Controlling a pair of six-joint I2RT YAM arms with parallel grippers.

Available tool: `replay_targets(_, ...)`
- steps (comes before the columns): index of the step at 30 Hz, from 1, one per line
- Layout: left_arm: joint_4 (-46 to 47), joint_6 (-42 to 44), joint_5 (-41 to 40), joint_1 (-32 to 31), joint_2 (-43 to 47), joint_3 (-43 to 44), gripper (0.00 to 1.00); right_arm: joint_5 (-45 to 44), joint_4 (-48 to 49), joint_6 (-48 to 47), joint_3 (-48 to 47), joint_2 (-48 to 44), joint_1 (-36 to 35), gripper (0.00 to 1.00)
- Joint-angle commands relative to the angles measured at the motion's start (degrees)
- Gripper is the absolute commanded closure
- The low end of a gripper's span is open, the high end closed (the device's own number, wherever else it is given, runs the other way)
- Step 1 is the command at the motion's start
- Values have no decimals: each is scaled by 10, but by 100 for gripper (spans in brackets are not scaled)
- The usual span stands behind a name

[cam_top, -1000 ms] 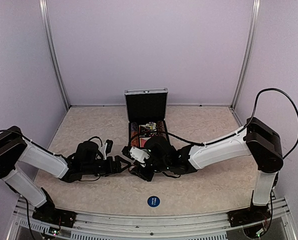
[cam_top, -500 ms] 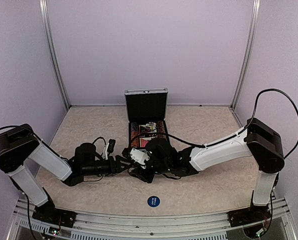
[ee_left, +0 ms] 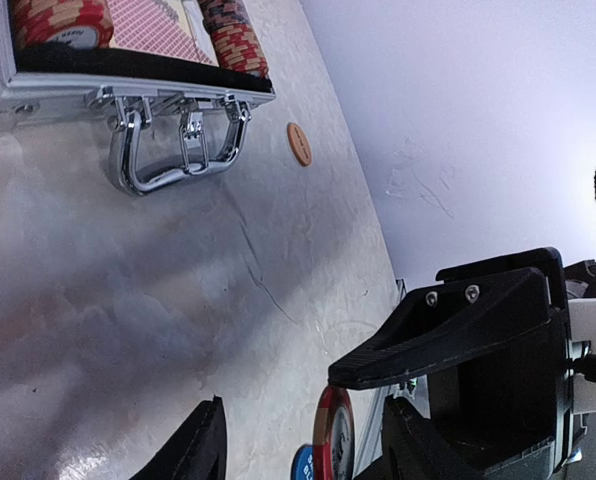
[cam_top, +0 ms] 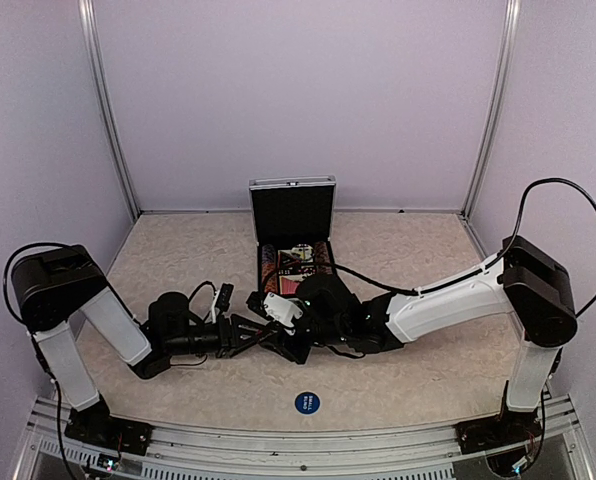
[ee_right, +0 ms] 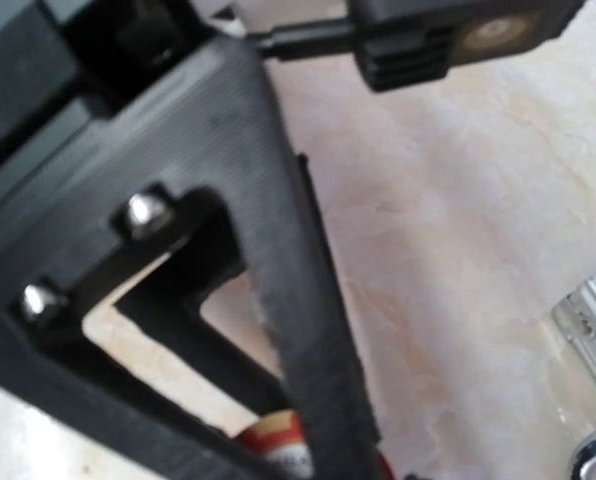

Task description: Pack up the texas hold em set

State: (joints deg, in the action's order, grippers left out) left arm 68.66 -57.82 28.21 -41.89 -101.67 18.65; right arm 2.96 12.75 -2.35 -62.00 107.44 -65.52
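- From the overhead camera, the silver case point(cam_top: 261, 268) of the hold 'em set sits open at mid-counter point(cam_top: 428, 260), towards the back wall. Its black-lined lid point(cam_top: 292, 212) stands upright.
- Both arms lie low on the counter, and their end effectors meet nose to nose just in front of the case.
- The left end effector point(ee_left: 300, 432) stands partly open. Its two fingers flank a red-and-cream chip point(ee_left: 333, 440) poised on edge, and a clear gap shows between the chip and the finger at the left of my wrist view, so it is not clamping the chip.
- The right end effector point(cam_top: 281, 345) crowds in from the opposite side, one black finger point(ee_left: 448, 330) reaching to just above that chip's rim. It is partly open, but no view lets me say whether it is pinching the chip.
- Inside the case, my left wrist camera shows stacked red-and-cream chips point(ee_left: 58, 20) on either side of a red-backed deck point(ee_left: 158, 25).
- The metal handle point(ee_left: 178, 150) hangs from the case's front wall and lies flat on the counter.
- A lone orange chip point(ee_left: 298, 143) lies flat on the counter just beside the handle, outside the case.
- A blue round button point(cam_top: 307, 403) sits on its own near the counter's front edge, between the two arm bases and well apart from the case.
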Motion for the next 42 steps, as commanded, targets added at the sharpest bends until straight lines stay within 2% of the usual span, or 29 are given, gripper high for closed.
replay_targets(1, 71, -27, 24, 4, -21, -10, 49, -7, 14, -6, 2, -13, -5, 58)
replay_targets(7, 91, -39, 33, 4, -37, -9, 56, -14, 13, -6, 1, -11, -4, 57)
replay_targets(13, 125, -54, 44, 4, -56, -7, 84, -16, 13, -7, 0, -10, -5, 57)
replay_targets(17, 174, -78, 54, 4, -81, -7, 93, -19, 12, -7, -1, -7, -5, 56)
replay_targets(19, 196, -89, 60, 4, -94, -6, 100, -20, 10, -7, -2, -7, -4, 56)
replay_targets(23, 222, -99, 64, 6, -108, -10, 100, -21, 10, -8, -1, -11, -5, 49)
replay_targets(25, 216, -93, 62, 7, -105, -11, 100, -20, 9, -8, 0, -14, -5, 42)
replay_targets(29, 153, -55, 54, 7, -68, -9, 100, -21, 3, -8, 3, -27, -5, 24)
replay_targets(34, -37, 42, 15, 5, 24, 9, 100, -23, -10, -6, 9, -56, -5, 1)
replay_targets(39, -201, 121, -40, 5, 122, 38, 100, -25, -12, 0, 33, -105, -4, 0)
replay_targets(42, -266, 162, -66, 5, 160, 52, 100, -25, -10, 3, 52, -138, -4, 0)
